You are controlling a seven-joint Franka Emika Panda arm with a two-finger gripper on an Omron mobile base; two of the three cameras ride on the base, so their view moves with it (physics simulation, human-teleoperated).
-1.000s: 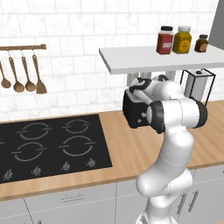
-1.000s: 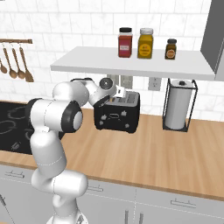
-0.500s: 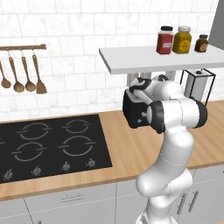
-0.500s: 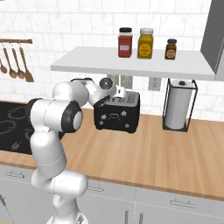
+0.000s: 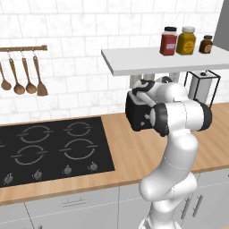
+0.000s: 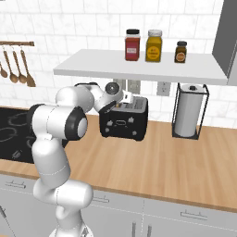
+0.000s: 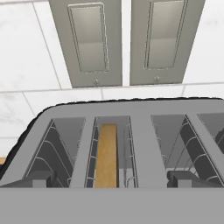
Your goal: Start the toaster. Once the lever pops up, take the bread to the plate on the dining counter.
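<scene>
A robot's hand [image 7: 112, 181] hovers wide open and empty over the black toaster [image 6: 124, 121] on the wooden worktop [image 6: 176, 162]; the bread [image 7: 106, 154] sits in a slot, not yet lifted out

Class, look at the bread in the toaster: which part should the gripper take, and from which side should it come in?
Grip the bread by its top edge, coming straight down from above. It stands on edge deep in one slot of the toaster, walled on both faces, so only the thin upper edge is free. The gripper is open above it.
</scene>
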